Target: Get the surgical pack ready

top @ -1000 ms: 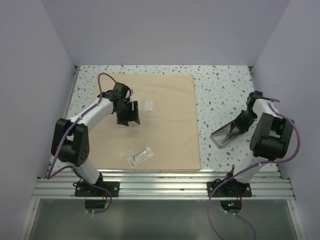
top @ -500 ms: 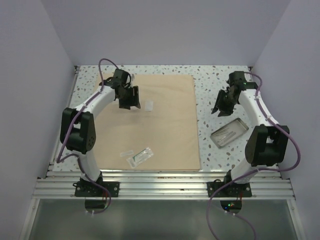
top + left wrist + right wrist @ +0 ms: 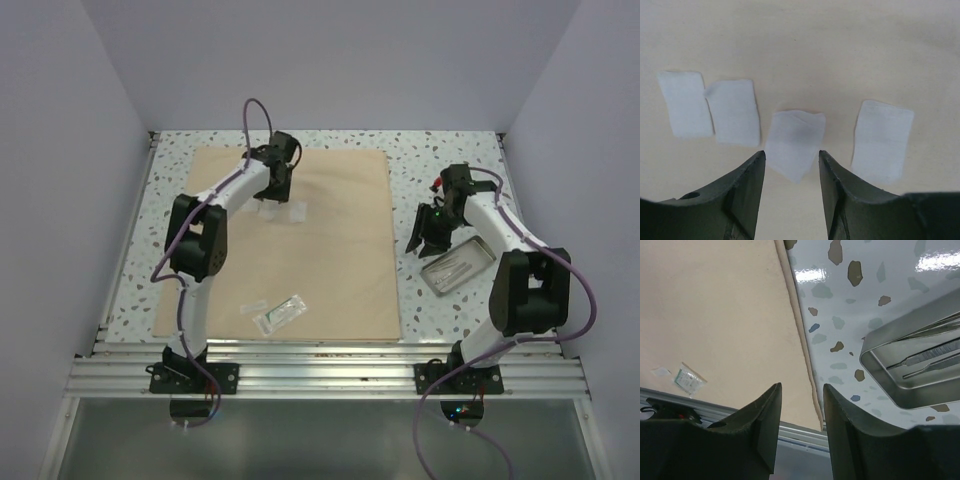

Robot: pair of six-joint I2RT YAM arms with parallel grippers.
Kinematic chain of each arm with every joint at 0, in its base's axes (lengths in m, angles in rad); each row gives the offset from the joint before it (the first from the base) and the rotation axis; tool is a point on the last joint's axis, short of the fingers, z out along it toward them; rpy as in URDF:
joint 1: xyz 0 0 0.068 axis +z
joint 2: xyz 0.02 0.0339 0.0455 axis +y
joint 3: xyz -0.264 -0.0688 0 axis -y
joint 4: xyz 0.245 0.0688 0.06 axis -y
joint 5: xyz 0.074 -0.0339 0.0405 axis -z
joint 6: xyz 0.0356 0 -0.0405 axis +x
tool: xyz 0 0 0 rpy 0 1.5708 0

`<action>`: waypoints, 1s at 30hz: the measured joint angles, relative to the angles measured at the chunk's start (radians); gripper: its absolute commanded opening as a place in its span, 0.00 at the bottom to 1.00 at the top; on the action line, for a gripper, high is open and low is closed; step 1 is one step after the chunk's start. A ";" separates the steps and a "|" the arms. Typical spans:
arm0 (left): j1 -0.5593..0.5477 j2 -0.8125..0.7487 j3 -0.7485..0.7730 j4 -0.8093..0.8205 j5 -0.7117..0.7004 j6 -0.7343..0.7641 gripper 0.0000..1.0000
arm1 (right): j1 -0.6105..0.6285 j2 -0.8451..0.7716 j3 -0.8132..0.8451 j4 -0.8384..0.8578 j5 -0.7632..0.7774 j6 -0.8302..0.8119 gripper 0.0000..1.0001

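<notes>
Top external view shows the surgical pack (image 3: 300, 240) spread flat as a big tan sheet on the left half of the tabletop (image 3: 440, 160). The left claw (image 3: 272, 197) is over its far part, and the right claw (image 3: 425, 240) is over bare tabletop between the sheet's right edge and the metal tray (image 3: 458, 266). A clear pouch (image 3: 280, 313) lies near the sheet's near edge.

From the left wrist, four white gauze squares lie in a row on the cloth. The two on the left, one (image 3: 685, 110) and its neighbour (image 3: 734, 117), touch or barely overlap. The third square (image 3: 794, 142) is slightly creased and the fourth (image 3: 882, 140) lies apart on the right. The left claw (image 3: 790, 160) is parted and empty, with the third square's near end showing in the gap.

The step in hand looks like lifting that third square. To do it well, the claw should come straight down with a finger either side and close gently. It should pinch the raised crease rather than scrape flat, because the fingertips could easily gather the cloth underneath too. It should keep away from the other squares.

The right claw (image 3: 801, 395) is moderately parted and holds nothing. Its next job is probably the tray (image 3: 875, 365), whose thin rim calls for a square, centred grip.
</notes>
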 measured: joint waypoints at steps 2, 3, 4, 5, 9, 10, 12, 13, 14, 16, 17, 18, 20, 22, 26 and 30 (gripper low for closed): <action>-0.051 0.020 0.018 -0.018 -0.074 0.001 0.51 | 0.002 -0.001 -0.002 0.003 -0.010 0.000 0.43; -0.073 0.027 0.021 -0.026 -0.101 0.001 0.52 | 0.004 -0.003 -0.002 0.006 -0.011 0.000 0.43; -0.095 0.032 0.022 -0.031 -0.120 0.001 0.52 | 0.006 -0.004 -0.002 0.007 -0.013 0.000 0.43; -0.112 0.037 0.022 -0.036 -0.136 0.001 0.52 | 0.007 -0.006 -0.002 0.007 -0.014 -0.001 0.43; -0.130 0.052 0.026 -0.042 -0.185 0.000 0.52 | 0.011 -0.008 -0.002 0.007 -0.014 -0.001 0.43; -0.127 0.059 0.031 -0.042 -0.198 0.000 0.52 | 0.012 -0.008 -0.002 0.007 -0.014 -0.001 0.43; -0.121 0.075 0.044 -0.045 -0.228 -0.006 0.52 | 0.013 -0.012 -0.002 0.007 -0.014 -0.002 0.43; -0.118 0.082 0.046 -0.045 -0.239 -0.010 0.52 | 0.013 -0.016 -0.002 0.007 -0.014 -0.002 0.43; -0.117 0.087 0.046 -0.045 -0.247 -0.012 0.52 | 0.013 -0.021 -0.002 0.007 -0.014 -0.002 0.44; -0.115 0.097 0.046 -0.047 -0.256 -0.018 0.51 | 0.013 -0.030 -0.005 0.008 -0.014 -0.002 0.44; -0.116 0.101 0.046 -0.047 -0.259 -0.019 0.51 | 0.013 -0.034 -0.007 0.009 -0.014 -0.002 0.44; -0.117 0.103 0.046 -0.047 -0.262 -0.019 0.51 | 0.013 -0.036 -0.010 0.009 -0.014 -0.002 0.44; -0.120 0.105 0.046 -0.047 -0.265 -0.021 0.51 | 0.013 -0.037 -0.014 0.009 -0.014 -0.002 0.44; -0.124 0.106 0.046 -0.045 -0.269 -0.026 0.50 | 0.013 -0.037 -0.018 0.010 -0.014 -0.002 0.44; -0.127 0.107 0.046 -0.044 -0.274 -0.029 0.48 | 0.013 -0.037 -0.020 0.011 -0.017 -0.002 0.44; -0.127 0.109 0.046 -0.044 -0.274 -0.037 0.45 | 0.013 -0.037 -0.021 0.013 -0.025 -0.002 0.44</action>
